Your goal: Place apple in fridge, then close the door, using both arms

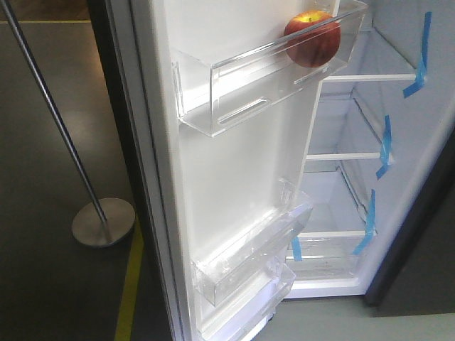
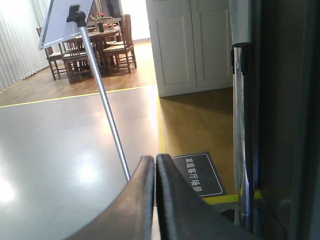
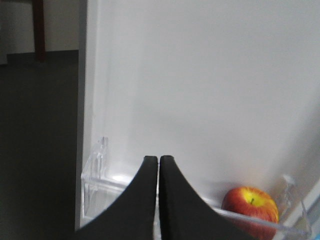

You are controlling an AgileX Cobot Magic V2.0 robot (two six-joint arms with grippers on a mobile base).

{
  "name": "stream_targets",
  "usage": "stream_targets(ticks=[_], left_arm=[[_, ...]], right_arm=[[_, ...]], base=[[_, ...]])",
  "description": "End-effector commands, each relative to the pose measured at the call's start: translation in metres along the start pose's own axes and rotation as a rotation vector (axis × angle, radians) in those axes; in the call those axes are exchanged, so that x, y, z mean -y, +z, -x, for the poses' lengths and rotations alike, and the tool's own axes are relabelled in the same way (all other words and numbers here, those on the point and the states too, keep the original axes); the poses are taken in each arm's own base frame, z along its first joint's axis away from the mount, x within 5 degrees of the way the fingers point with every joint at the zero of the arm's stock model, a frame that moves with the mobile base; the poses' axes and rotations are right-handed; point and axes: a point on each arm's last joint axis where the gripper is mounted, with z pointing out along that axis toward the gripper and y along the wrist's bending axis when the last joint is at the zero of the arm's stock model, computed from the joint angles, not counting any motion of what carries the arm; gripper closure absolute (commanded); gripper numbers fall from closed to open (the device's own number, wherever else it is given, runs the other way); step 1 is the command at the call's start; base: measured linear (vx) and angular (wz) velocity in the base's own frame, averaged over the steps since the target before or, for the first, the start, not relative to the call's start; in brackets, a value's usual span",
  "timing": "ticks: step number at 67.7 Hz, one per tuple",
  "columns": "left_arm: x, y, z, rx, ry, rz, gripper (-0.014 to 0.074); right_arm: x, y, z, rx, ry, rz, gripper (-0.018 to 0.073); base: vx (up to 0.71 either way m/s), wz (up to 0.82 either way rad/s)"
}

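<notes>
- The apple (image 1: 311,39) sits in the upper clear bin (image 1: 213,106) on the open door (image 1: 234,177), at the end nearest the shelves; walled in, it should ride the swing.
- The right gripper (image 3: 158,162) hangs near it, pressed together, empty; placing looks done.
- The left gripper (image 2: 154,161), likewise pressed together and empty, is outside by a pole stand (image 2: 107,115); probably posted to push the fridge (image 1: 341,185) shut.

Left wrist view: dark floor sign (image 2: 198,176) with a thin white border, lying flat just beside the yellow floor line (image 2: 225,198). It bears one row of white Chinese characters (apparently 家庭客厅场景, seen at a slant).
</notes>
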Motion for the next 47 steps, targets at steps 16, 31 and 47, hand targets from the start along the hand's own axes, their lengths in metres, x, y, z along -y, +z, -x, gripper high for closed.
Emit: stream_targets(ticks=[16,31,47], left_arm=[[0.003,-0.003,0.016,0.220,-0.345,-0.068,0.0604],[0.002,-0.005,0.025,0.297,-0.489,-0.093,0.0604],[-0.001,-0.009,0.035,0.411,-0.746,-0.155,0.0604]], right_arm=[[-0.046,-0.029,-0.056,-0.022,0.100,-0.128,0.0564],[-0.088,-0.041,-0.125,-0.084,0.184,-0.126,0.0564],[-0.118,-0.053,-0.167,-0.083,0.240,-0.146,0.0564]], base=[[0.00,0.00],[0.00,0.00],[0.00,0.00]])
